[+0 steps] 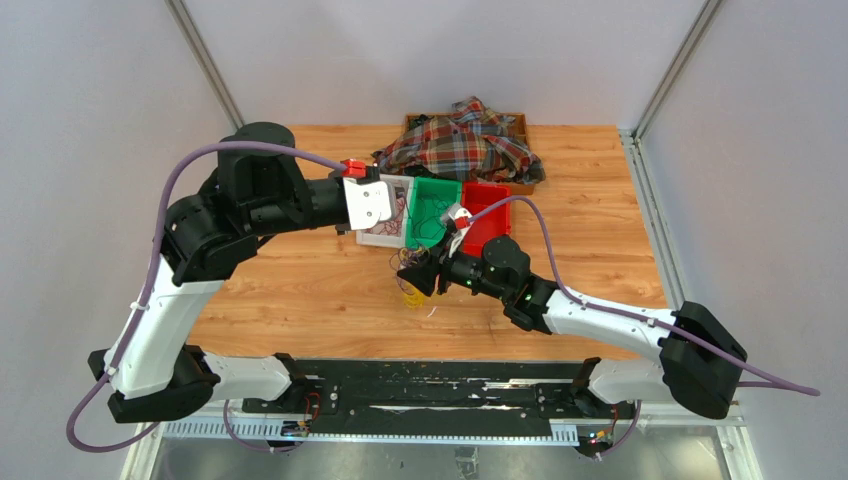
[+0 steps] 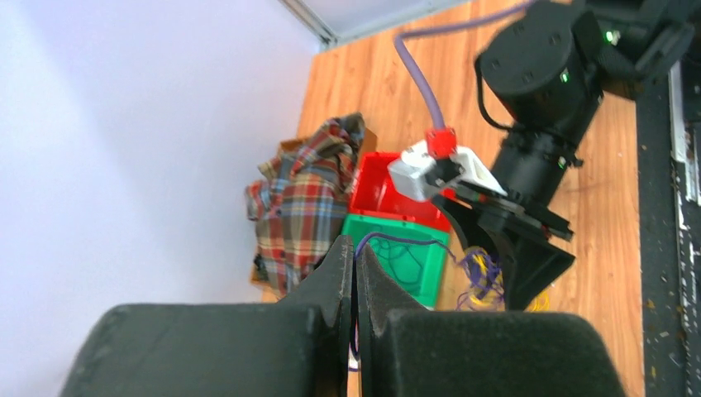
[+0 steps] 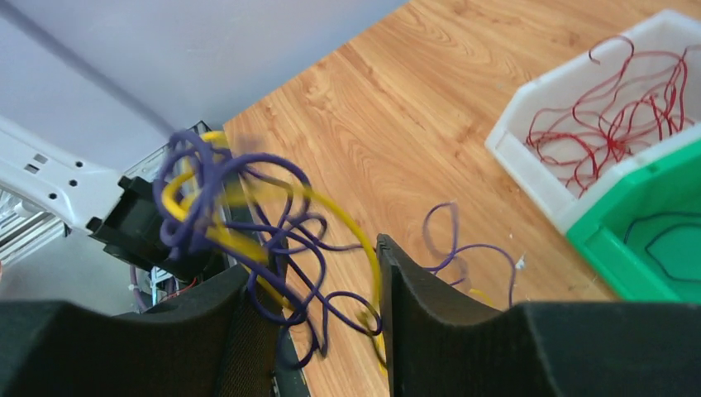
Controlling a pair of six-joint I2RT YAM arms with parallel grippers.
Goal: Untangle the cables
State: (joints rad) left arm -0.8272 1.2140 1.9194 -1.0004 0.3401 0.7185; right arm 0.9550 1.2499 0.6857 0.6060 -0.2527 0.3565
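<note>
Left gripper (image 2: 355, 258) is pinched shut, looks like on one thin purple strand (image 2: 405, 241) by the green bin (image 1: 440, 183). Just near of that bin, the right gripper (image 3: 318, 263) has its jaws apart around the purple-and-yellow tangle (image 3: 240, 198). It's light, floppy and snaggy, a clump with no real long axis and loops hanging down, so I'd grab one outer loop.

Obscured, cropped and unreadable items

Noted: tangle of thin purple and yellow wires (image 3: 248, 211), upper loops blurred, lower ends hidden behind the right gripper (image 3: 318, 260); from above too small to sort strands. White plastic bin (image 3: 529, 157) and green plastic bin (image 3: 636, 248), cut by the frame edge. Brown wooden tray (image 1: 520, 122), mostly under the plaid cloth (image 1: 460, 145). Left gripper (image 2: 355, 248), cropped at the bottom edge.
</note>
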